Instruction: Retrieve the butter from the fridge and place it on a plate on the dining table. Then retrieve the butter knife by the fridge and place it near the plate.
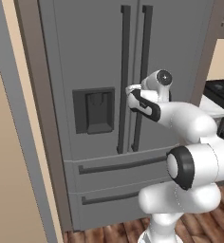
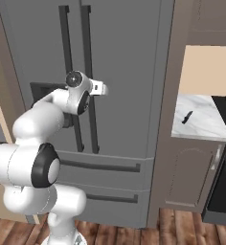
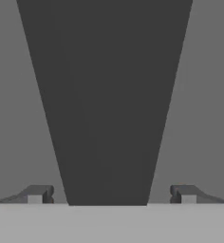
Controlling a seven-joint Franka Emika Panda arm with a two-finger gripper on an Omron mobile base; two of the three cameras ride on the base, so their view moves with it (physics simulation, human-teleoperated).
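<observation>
We see our jaws spread wide, one tip on each side of a dark vertical handle point(image 3: 107, 104), gripping nothing. That handle belongs to the grey fridge point(image 1: 95, 61), doors closed; right of the fridge, a small dark knife point(image 2: 187, 116) lies on a marble surface point(image 2: 203, 125).

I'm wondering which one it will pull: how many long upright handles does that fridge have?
2. The left handle and the right handle stand side by side down the middle of the fridge, where its two closed doors meet. The open hand straddles one of them.
</observation>
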